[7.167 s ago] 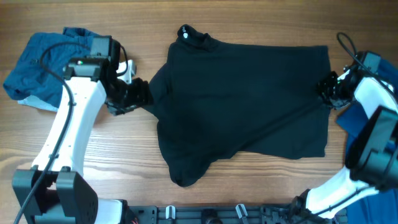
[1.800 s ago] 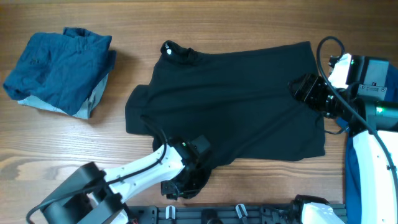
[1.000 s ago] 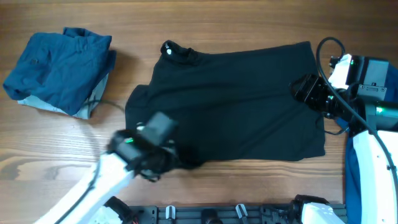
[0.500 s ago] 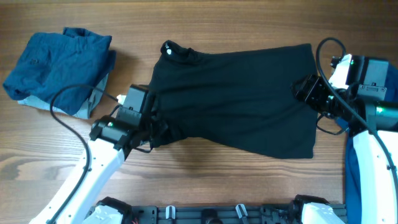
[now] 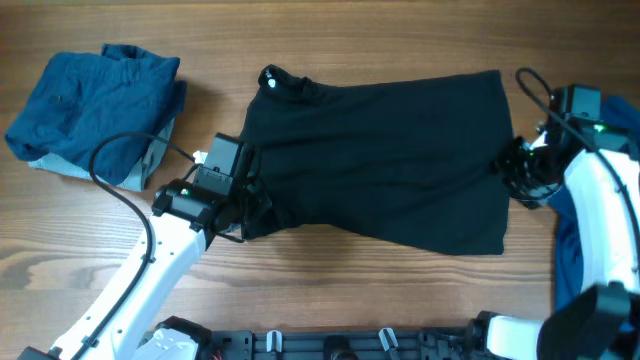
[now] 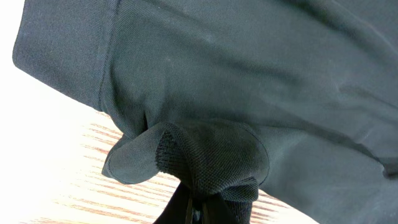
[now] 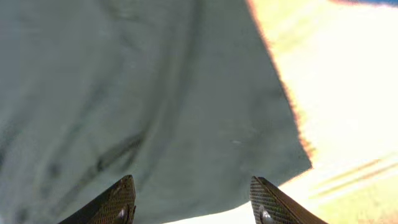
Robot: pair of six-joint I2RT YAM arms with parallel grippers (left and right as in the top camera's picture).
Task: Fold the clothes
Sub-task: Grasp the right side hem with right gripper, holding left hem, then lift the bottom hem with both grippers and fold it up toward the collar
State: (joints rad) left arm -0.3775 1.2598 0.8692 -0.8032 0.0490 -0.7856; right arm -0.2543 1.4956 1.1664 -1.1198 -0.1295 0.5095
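The large black soft-fabric garment [image 5: 380, 160] lies spread mid-frame on the wooden surface [image 5: 350, 30]. The left end effector [image 5: 248, 206] is clamped on a bunch of its lower-left edge. The right end effector [image 7: 196, 208] hovers, jaws apart, over the right-hand hem. The cloth looks limp and light and will likely sag and drag, so corners and hems seem the best holds.
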